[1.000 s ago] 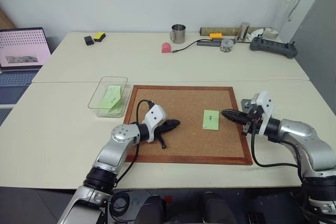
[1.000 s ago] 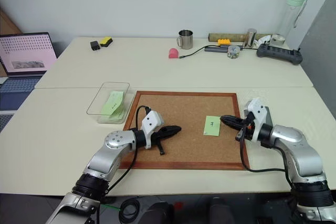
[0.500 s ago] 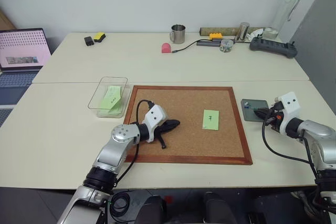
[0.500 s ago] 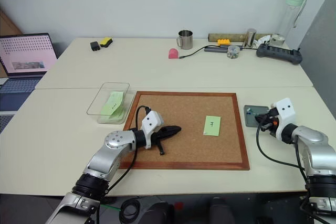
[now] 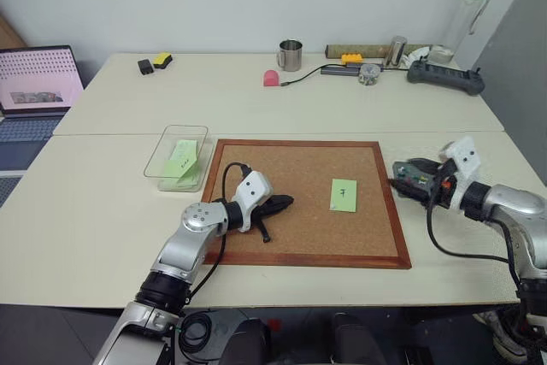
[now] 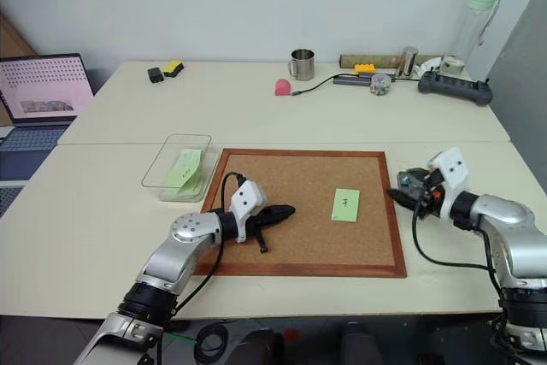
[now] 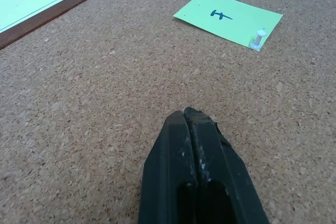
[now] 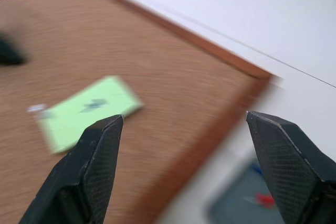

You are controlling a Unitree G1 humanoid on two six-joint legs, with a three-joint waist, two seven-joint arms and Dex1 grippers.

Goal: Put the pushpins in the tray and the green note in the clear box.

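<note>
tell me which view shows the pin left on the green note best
The left wrist view: the pale pushpin stands sharp at a corner of the green note on the corkboard. The right wrist view gives a blurred smudge at the note's edge; in the head views it is too small to make out.

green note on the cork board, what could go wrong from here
The green note is still fastened by one white pushpin at its corner; pulling the paper first would likely tear it. The pin is tiny, so the open right gripper could miss it or knock it loose across the cork board.
</note>
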